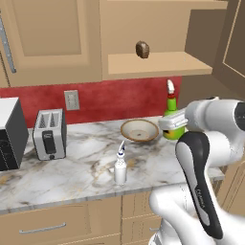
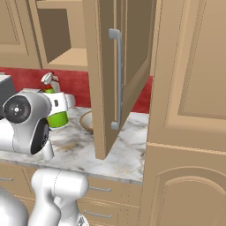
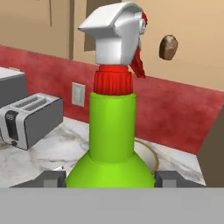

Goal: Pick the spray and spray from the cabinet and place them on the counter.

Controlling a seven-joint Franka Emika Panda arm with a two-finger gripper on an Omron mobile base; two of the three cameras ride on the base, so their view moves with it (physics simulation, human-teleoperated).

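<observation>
Both sprays [image 1: 120, 167] on the counter [image 1: 72, 167]

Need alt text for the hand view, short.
A green spray bottle with a red collar and white trigger head stands close up between the tool's fingertips. Behind it lie a marble counter, a grey toaster, a red backsplash and a brown lump.

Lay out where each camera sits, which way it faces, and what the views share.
Left base view: behind the arm's left, looking forward and down at the counter, white spray and open cabinet shelf; the arm rises at lower right.
Right base view: behind its right, facing the cabinet door; arm at lower left.
Hand view: along the gripper, whose fingertips flank the green spray.
All three views share the green spray.
</observation>
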